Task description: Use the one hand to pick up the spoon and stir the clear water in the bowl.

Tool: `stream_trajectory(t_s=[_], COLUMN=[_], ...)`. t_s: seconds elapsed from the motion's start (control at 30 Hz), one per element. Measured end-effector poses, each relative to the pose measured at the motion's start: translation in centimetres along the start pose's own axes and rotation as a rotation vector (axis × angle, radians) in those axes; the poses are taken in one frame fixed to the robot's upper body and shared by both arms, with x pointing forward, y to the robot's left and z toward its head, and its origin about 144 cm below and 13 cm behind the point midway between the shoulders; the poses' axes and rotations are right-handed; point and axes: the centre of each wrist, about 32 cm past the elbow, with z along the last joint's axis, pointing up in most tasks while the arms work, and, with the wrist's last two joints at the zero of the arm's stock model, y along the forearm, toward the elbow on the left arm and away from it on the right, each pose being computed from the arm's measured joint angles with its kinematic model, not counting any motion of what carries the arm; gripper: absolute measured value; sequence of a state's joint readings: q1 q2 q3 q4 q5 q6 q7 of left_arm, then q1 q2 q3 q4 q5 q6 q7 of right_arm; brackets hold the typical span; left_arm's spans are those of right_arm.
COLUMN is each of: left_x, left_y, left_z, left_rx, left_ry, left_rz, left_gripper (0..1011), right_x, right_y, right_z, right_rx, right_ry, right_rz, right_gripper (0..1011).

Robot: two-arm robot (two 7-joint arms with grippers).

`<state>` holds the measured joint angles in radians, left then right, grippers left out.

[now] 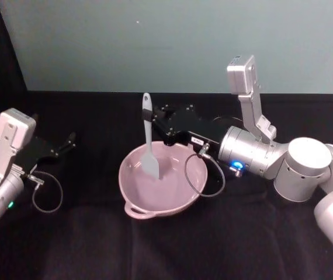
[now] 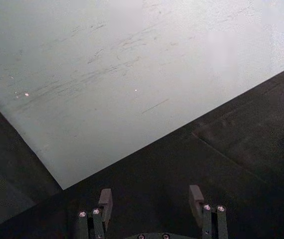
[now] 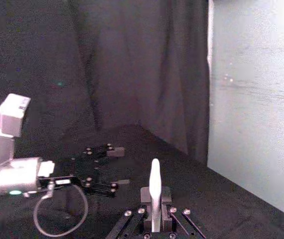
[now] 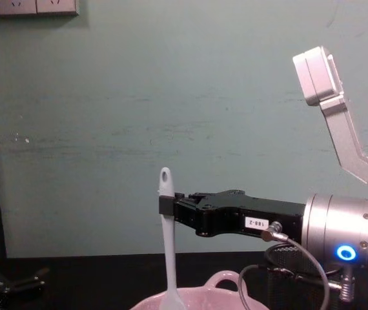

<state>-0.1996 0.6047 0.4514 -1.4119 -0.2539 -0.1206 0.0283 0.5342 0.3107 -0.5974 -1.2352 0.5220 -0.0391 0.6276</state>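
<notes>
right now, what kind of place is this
Probably a robot test bench, not a kitchen: black-draped table, black curtain beside a plain wall, the right gripper holding a spoon in a bowl, the left gripper parked open at the table's left.

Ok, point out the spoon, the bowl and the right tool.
spoon (image 1: 148, 143): head view, middle of its handle.
bowl (image 1: 177, 188): head view, bare inner wall.
right tool (image 4: 166, 205): chest view, between its tips, shut on the spoon.

Pale pink bowl (image 1: 178, 185), perhaps pale-grey spoon (image 1: 148, 146), black right gripper (image 4: 166, 205).
</notes>
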Motion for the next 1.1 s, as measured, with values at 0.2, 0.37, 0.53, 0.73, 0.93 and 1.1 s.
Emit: stream_trajectory(t_s=[0.2, 0.37, 0.53, 0.73, 0.93, 1.1], left_x=[0.0, 0.0, 0.0, 0.0, 0.0, 0.0], left_y=[0.0, 0.0, 0.0, 0.0, 0.0, 0.0], left_z=[0.0, 0.0, 0.0, 0.0, 0.0, 0.0], left_rx=[0.000, 0.000, 0.000, 0.000, 0.000, 0.000], left_ry=[0.000, 0.000, 0.000, 0.000, 0.000, 0.000], left_rz=[0.000, 0.000, 0.000, 0.000, 0.000, 0.000], left_gripper=[1011, 1011, 1011, 1011, 1011, 1011], right_x=[0.4, 0.5, 0.4, -0.4, -1.3, -2.0], right_y=[-0.3, -1.2, -2.5, -3.8, -4.4, -4.2], right_z=[-0.2, 0.1, 0.4, 0.7, 0.7, 0.7], right_rx=[0.001, 0.000, -0.014, -0.025, -0.018, -0.007], right_ry=[-0.013, -0.036, -0.053, -0.058, -0.047, -0.029], right_rz=[-0.047, -0.070, -0.081, -0.069, -0.045, -0.014], right_gripper=[110, 110, 110, 110, 110, 110])
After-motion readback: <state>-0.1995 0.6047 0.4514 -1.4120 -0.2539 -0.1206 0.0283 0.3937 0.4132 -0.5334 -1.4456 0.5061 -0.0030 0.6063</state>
